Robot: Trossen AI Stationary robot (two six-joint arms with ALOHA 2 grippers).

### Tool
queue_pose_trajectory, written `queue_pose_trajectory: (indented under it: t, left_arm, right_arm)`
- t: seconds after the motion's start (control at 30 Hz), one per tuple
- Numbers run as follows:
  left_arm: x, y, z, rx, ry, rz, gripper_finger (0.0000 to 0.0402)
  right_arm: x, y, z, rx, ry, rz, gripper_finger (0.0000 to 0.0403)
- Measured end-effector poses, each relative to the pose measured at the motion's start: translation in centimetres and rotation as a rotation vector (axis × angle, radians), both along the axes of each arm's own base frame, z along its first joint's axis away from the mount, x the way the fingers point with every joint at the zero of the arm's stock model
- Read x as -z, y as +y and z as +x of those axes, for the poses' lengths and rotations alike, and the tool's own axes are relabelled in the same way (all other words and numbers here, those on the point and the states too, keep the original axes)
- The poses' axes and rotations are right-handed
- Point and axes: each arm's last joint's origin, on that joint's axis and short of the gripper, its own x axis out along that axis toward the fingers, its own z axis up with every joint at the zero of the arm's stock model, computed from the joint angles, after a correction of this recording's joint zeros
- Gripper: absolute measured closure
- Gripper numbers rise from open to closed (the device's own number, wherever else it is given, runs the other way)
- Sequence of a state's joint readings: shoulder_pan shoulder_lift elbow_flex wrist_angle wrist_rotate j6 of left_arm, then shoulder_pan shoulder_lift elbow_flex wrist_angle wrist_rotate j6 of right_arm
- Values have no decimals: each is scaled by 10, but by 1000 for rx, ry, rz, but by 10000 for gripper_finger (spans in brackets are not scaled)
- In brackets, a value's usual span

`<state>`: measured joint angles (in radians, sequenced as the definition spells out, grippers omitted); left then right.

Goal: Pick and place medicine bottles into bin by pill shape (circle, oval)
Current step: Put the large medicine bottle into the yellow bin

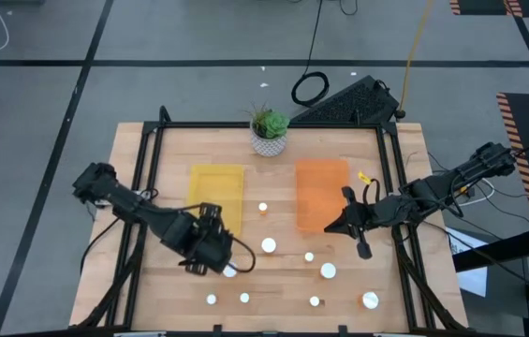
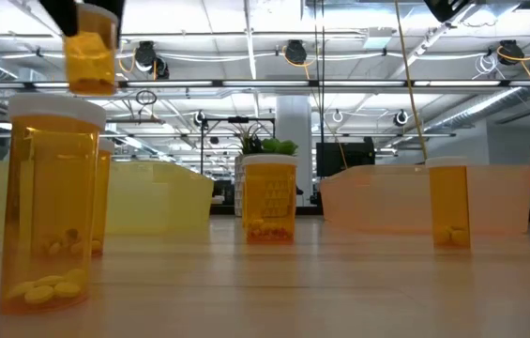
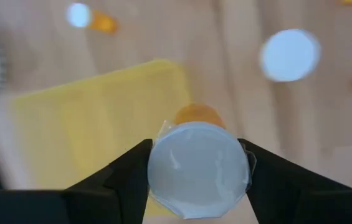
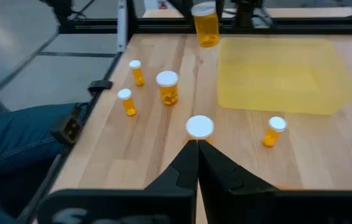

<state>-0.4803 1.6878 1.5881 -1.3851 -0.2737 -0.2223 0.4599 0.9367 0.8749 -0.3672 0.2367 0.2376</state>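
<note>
One medicine bottle (image 3: 197, 169) sits clamped in my left gripper (image 1: 219, 263), lifted off the table (image 1: 404, 281) just beside the yellow bin (image 1: 215, 192). My right gripper (image 1: 353, 227) hangs pinched shut and empty by the orange bin (image 1: 322, 192). Other bottles (image 1: 269, 245) stand scattered on the wood.

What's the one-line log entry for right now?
left gripper: shut on medicine bottle, lifted by yellow bin | right gripper: shut, empty, beside orange bin

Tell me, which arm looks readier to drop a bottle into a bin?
Probably the left: its pincer already grips a white-capped orange medicine bottle beside the yellow plastic bin. The right pincer is shut and empty.
</note>
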Motion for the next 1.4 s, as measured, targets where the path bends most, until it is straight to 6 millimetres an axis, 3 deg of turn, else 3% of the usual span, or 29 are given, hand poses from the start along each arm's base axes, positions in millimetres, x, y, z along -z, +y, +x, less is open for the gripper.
queue_pose_trajectory:
  t: [0.37,0.63,0.77,1.07,1.4]
  left_arm:
    - [-12,65,10,-79,41,120,174]
    - [-28,123,2,-173,7,124,182]
    - [-25,150,-1,-264,-8,117,171]
    - [18,188,-9,-342,23,-4,184]
    - [75,202,-20,-407,82,-14,165]
  right_arm:
    - [0,0,0,-5,-3,-18,403]
    - [0,0,0,-8,-1,-22,403]
    - [0,0,0,-8,-1,-22,403]
    - [0,0,0,-8,0,-22,403]
    - [0,0,0,-8,-1,-22,403]
